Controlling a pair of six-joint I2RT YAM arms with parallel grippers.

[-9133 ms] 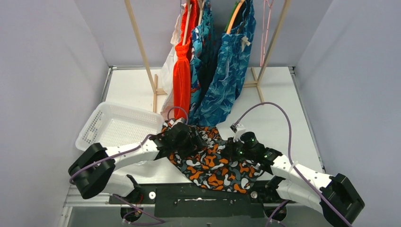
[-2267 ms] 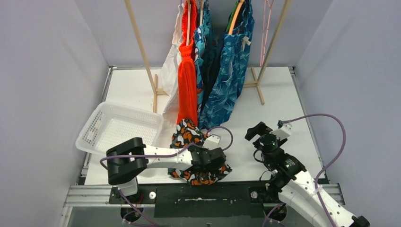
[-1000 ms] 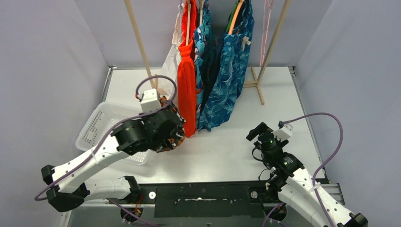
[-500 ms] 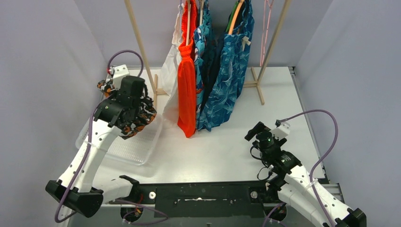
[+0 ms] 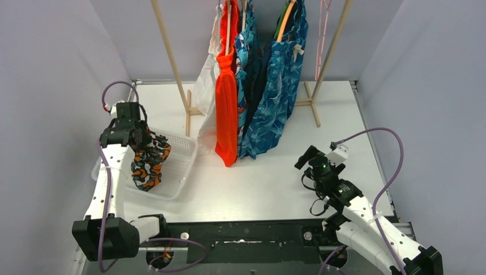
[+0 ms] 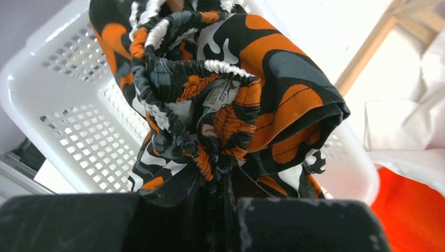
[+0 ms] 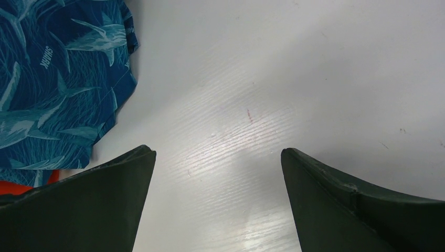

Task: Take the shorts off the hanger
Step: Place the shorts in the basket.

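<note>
Top external view first: see the left gripper (image 5: 134, 140) pinched tight on the camo shorts (image 5: 148, 163), dangling them right over the white basket (image 5: 184, 172). Same grip in the left wrist view, with the waistband bunched up at the fingers. Looks like drop-off time.

To do it well: go lower first, to land the cloth inside and not over the rim. Then open wide and lift straight up, to keep folds from snagging on a finger.

Right gripper (image 5: 305, 158) spread wide, holding nothing, low above the bare table (image 5: 344, 114), near the hanging clothes.

Now count. One camo pair in hand. Four pairs on the rack (image 5: 175, 69), at a guess: one bright orange pair (image 5: 226, 109), one teal pair (image 5: 245, 51), one navy pair (image 5: 259, 71), one blue patterned pair (image 5: 281, 86). One white cloth (image 5: 204, 86) beside them. One basket. Two arms.
</note>
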